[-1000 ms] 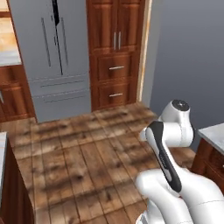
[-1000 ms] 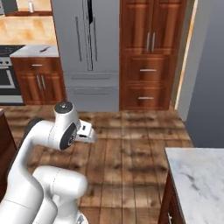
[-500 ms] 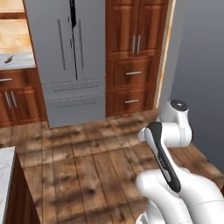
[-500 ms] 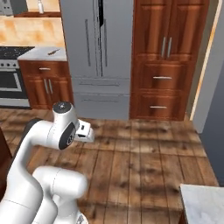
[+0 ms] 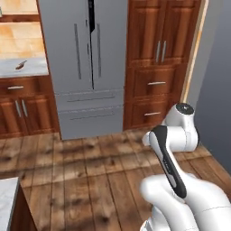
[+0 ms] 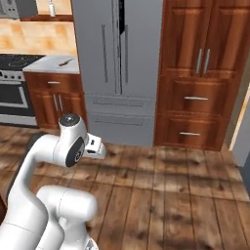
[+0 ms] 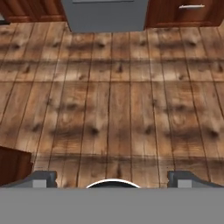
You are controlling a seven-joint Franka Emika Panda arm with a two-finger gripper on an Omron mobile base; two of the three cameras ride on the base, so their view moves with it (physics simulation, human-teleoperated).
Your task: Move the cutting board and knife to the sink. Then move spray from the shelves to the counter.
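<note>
- Right now gripper (image 7: 112, 177) hangs wide open w/ nothing in it, aimed at bare wood floor (image 7: 113, 100) — prob. tucked for driving, no work in reach.
- Knife (image 5: 20, 65) lies on counter (image 5: 31, 68) near its right edge, beside fridge (image 5: 85, 67).
- Right base view adds stove (image 6: 12, 88) left of that counter; hand view gives tip spacing.
- Board, sink, spray: can't tell where.

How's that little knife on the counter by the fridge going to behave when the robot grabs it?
The knife looks small and thin, so it is probably light and stiff. It lies flat on the pale counter, so pinching it may be fiddly and it could slide if nudged. It is too far off to judge its handle or blade.
</note>
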